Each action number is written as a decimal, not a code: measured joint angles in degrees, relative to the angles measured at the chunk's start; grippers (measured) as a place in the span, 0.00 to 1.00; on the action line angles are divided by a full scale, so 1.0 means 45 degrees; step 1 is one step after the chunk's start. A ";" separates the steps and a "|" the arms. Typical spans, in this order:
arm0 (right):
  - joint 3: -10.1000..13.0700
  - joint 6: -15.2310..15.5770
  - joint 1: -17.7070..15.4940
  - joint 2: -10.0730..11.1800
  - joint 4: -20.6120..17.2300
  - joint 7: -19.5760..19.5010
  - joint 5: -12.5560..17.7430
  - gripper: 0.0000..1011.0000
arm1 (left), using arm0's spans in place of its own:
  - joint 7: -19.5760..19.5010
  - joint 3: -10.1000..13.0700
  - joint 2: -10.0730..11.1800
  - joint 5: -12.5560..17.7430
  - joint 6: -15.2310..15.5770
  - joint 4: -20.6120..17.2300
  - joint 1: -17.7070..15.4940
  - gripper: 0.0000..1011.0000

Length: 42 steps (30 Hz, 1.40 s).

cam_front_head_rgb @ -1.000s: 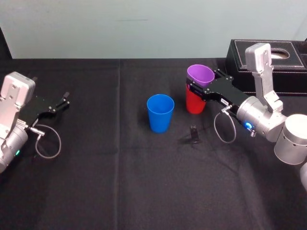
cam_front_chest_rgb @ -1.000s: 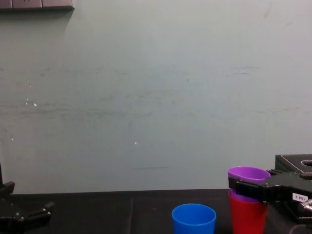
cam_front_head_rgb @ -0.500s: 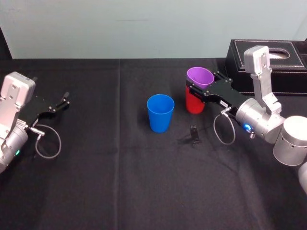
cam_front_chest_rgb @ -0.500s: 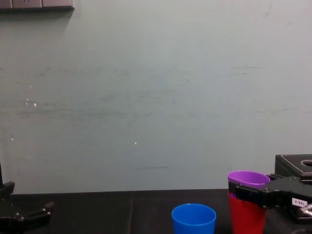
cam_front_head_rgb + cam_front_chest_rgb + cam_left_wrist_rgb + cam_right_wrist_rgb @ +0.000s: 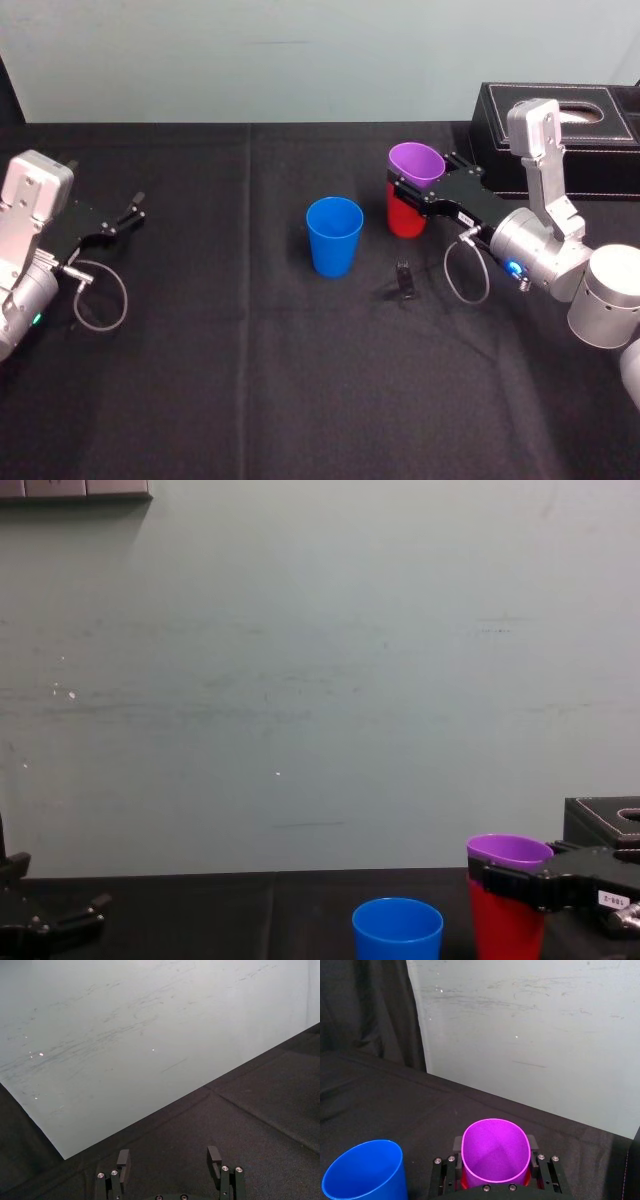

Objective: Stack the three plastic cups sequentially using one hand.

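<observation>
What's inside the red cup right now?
The purple cup is nested in the red cup, with the right gripper closed around it. Its lower part is hidden by the red wall and the gripper.

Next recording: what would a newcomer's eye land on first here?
The purple cup, clamped by the right gripper, sits partly inside the red cup, right of centre on the black table. The blue cup stands alone just to their left. The left gripper rests open at the far left.
</observation>
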 joint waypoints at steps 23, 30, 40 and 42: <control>-0.0002 0.0012 0.0000 0.0019 -0.0024 -0.0008 0.0011 0.99 | 0.0000 -0.0001 0.0000 0.0000 0.0000 0.0000 0.0000 0.99; 0.0136 0.0099 -0.0430 0.0229 -0.1094 -0.0105 0.0043 0.99 | 0.0000 0.0000 0.0000 0.0000 0.0000 0.0000 0.0000 0.99; 0.0449 0.0920 -0.1339 0.0857 -0.3124 0.0121 0.0803 0.99 | 0.0000 -0.0001 0.0000 0.0000 0.0000 0.0000 0.0000 0.99; 0.0505 0.1078 -0.1635 0.1089 -0.3569 0.0230 0.1028 0.99 | 0.0000 0.0000 0.0000 0.0000 0.0000 0.0001 0.0000 0.99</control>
